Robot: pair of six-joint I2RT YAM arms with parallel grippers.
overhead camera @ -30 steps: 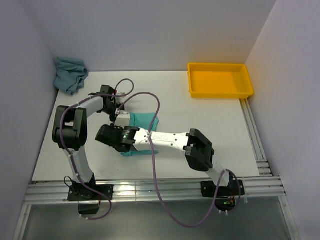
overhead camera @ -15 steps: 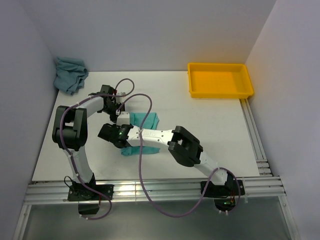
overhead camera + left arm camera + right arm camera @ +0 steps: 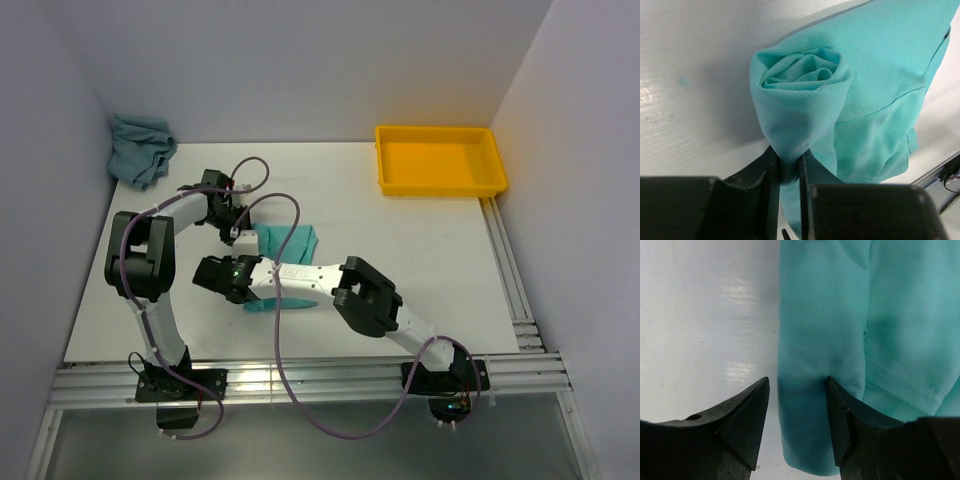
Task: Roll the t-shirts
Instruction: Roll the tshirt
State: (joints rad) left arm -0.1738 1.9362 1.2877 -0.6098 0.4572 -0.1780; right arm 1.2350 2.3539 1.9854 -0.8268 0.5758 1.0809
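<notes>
From above, a soft, bright mint-turquoise t-shirt (image 3: 290, 242) lies on the flat white bench (image 3: 400, 250), near the middle and a bit toward the left edge. The left gripper (image 3: 238, 230) is at the far end of this shirt. The right gripper (image 3: 212, 275) is at its near end, low over the bench. A duller grey-teal t-shirt (image 3: 140, 148) sits in a crumpled heap in the far left corner. A yellow plastic tray (image 3: 440, 187) sits in the far right corner, well apart from both shirts.

In the left wrist view, the left gripper (image 3: 788, 167) squeezes tight on the mint-turquoise t-shirt (image 3: 805, 80). This end of the shirt is wound up like a little rose. The black fingers (image 3: 767, 170) pinch the cloth just under it.

In the right wrist view, the right gripper (image 3: 797, 382) has its two black fingers (image 3: 747, 412) apart. A folded edge of the mint-turquoise t-shirt (image 3: 900, 315) lies between them on the bench. One finger touches the cloth, and the other is over bare bench.
</notes>
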